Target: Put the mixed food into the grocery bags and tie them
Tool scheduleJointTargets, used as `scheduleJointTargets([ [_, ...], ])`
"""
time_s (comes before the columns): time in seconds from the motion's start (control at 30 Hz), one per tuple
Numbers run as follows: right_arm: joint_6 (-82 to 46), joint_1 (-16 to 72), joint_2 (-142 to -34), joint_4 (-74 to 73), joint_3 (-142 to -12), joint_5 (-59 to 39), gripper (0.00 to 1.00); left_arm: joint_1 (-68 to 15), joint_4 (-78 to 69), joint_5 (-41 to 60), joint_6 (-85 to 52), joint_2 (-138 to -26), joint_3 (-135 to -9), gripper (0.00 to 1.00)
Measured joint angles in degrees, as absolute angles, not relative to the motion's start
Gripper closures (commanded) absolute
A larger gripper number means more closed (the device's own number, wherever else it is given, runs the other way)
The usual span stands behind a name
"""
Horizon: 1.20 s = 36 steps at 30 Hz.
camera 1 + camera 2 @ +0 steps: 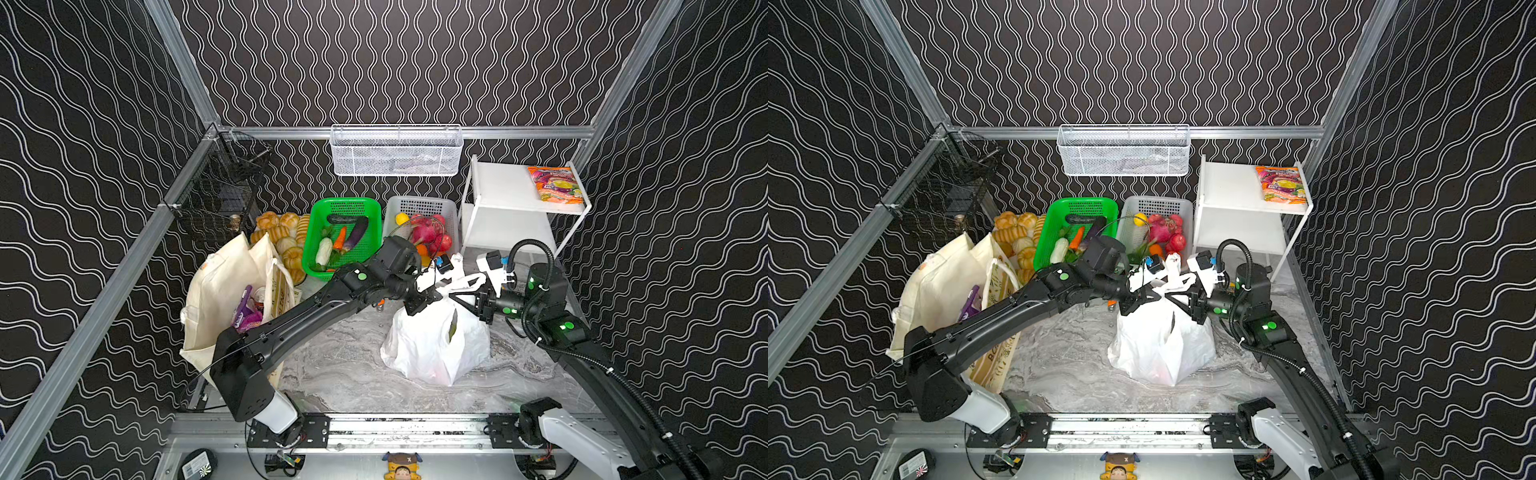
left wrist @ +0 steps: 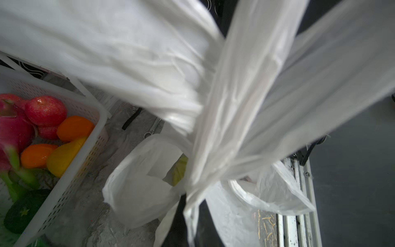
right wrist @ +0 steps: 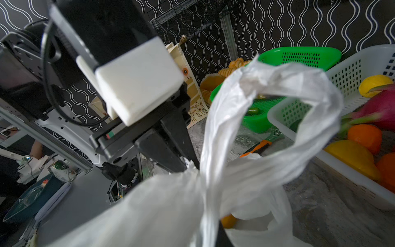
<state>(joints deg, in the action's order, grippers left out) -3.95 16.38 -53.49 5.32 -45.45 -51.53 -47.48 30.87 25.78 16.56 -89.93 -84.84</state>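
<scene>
- The white plastic carrier bag stands mid-table, bulging, with something green showing through a gap and something yellow inside; packing here looks finished.
- The cream canvas tote stands at the left with purple snack packets and a red soda can in its mouth. Its handles hang loose, so it seems untied.
- Tying the plastic bag looks under way: its handles cross at the neck and one loop handle stands free above, with no finished knot visible.
- The left gripper is clamped tight on the gathered plastic at that crossing.
- The right gripper meets it tip to tip at the neck. Whether its jaws pinch plastic or have parted, I cannot tell.
- Just behind the bag sit a white fruit basket and a green vegetable basket, with bread rolls farther left.
- A white shelf bearing a snack packet stands close behind the right arm.
- An orange-handled tool lies on the table near the bag.
- Likely hindrances: the grippers crowd each other, and the fruit basket limits pulling backward.
</scene>
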Motion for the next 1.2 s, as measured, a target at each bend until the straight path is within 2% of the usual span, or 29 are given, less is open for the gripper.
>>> scheduleJointTargets([
  [0.2,-1.6,16.2,-52.8,7.2,-45.5,-51.8,0.60,-47.5,41.5,32.4,25.7,-95.3,-94.1,1.00],
  [0.37,-0.4,16.0,-52.8,8.4,-45.8,-52.8,0.59,-47.5,53.5,36.6,33.3,-101.3,-103.0,1.00],
  [0.47,0.1,15.7,-52.9,8.8,-45.8,-54.2,0.66,-47.3,59.2,38.7,36.4,-103.7,-106.6,1.00],
  [0.73,0.8,15.4,-53.2,8.8,-46.2,-57.3,0.98,-46.2,61.7,41.5,37.6,-103.4,-106.7,1.00],
  [0.77,0.6,15.3,-53.2,8.4,-46.1,-57.7,1.00,-46.1,61.3,41.6,37.6,-103.2,-106.5,0.96],
  [0.83,0.4,15.3,-53.1,7.2,-45.7,-58.3,1.00,-45.9,60.2,41.7,36.7,-102.4,-105.6,0.72],
  [0.87,-0.3,15.3,-53.0,6.9,-45.5,-58.4,1.00,-45.7,59.5,41.7,36.0,-101.9,-104.9,0.64],
  [1.0,-1.1,15.2,-52.8,6.4,-44.8,-57.7,1.00,-43.9,54.0,42.2,31.1,-96.7,-100.2,0.36],
  [1.1,-1.6,15.2,-52.8,6.0,-44.7,-56.8,1.00,-42.1,46.1,42.0,25.1,-91.3,-94.5,0.27],
  [1.2,-1.7,15.1,-53.3,5.8,-44.7,-56.3,1.00,-40.2,38.2,41.3,17.4,-88.0,-90.7,0.26],
])
